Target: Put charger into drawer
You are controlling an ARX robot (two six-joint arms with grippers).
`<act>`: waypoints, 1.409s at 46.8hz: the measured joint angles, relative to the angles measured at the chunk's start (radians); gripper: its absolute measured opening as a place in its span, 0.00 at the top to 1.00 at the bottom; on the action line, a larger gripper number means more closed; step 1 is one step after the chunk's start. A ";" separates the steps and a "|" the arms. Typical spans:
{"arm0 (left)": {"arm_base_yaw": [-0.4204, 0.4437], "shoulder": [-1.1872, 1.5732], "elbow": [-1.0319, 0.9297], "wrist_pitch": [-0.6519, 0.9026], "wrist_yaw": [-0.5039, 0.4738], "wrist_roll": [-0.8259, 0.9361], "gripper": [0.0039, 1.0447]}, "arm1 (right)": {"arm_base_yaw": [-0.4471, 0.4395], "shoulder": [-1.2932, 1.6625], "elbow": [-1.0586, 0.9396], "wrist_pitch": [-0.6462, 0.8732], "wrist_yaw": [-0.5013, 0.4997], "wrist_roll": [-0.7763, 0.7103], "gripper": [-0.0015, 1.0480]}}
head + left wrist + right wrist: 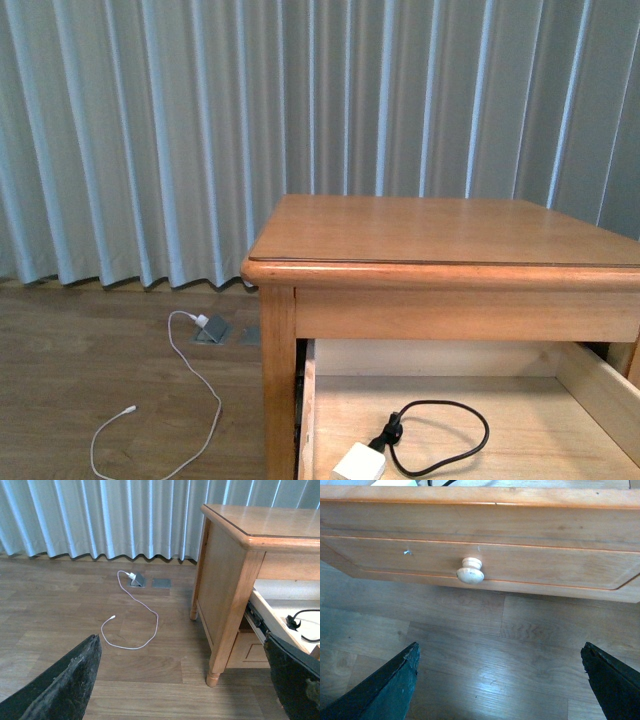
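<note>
The upper wooden drawer [580,385] of the nightstand stands pulled open. The charger [359,464], a small white block with a thin black looped cable [440,437], lies inside it on the light wood floor, near the front left corner. In the left wrist view the drawer's edge [272,617] and part of the black cable [302,622] show. The right wrist view shows the drawer's recessed front [545,565] and its round pale knob [470,571]. My left gripper [185,680] is open over the floor, left of the nightstand. My right gripper [500,680] is open, empty, over the floor in front of the knob.
The nightstand top [440,232] is bare wood. A long thin white cable [135,625] with a white plug [131,576] lies on the wooden floor by a grey floor socket [161,583]. Pale curtains [200,130] hang behind. The nightstand's front leg [220,665] stands near my left gripper.
</note>
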State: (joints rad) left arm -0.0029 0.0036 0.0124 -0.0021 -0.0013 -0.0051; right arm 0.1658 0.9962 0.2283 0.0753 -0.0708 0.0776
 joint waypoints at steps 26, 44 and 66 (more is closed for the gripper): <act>0.000 0.000 0.000 0.000 0.000 0.000 0.06 | 0.092 0.660 0.266 0.419 0.208 0.018 0.08; 0.000 0.000 0.000 0.000 0.000 0.000 0.06 | 0.051 0.955 0.537 0.587 0.188 0.010 0.08; 0.000 0.000 0.000 0.000 0.000 0.000 0.06 | 0.033 1.202 0.782 0.774 0.195 0.089 0.08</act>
State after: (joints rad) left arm -0.0029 0.0036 0.0124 -0.0021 -0.0013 -0.0048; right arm 0.1986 2.1983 1.0100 0.8490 0.1246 0.1669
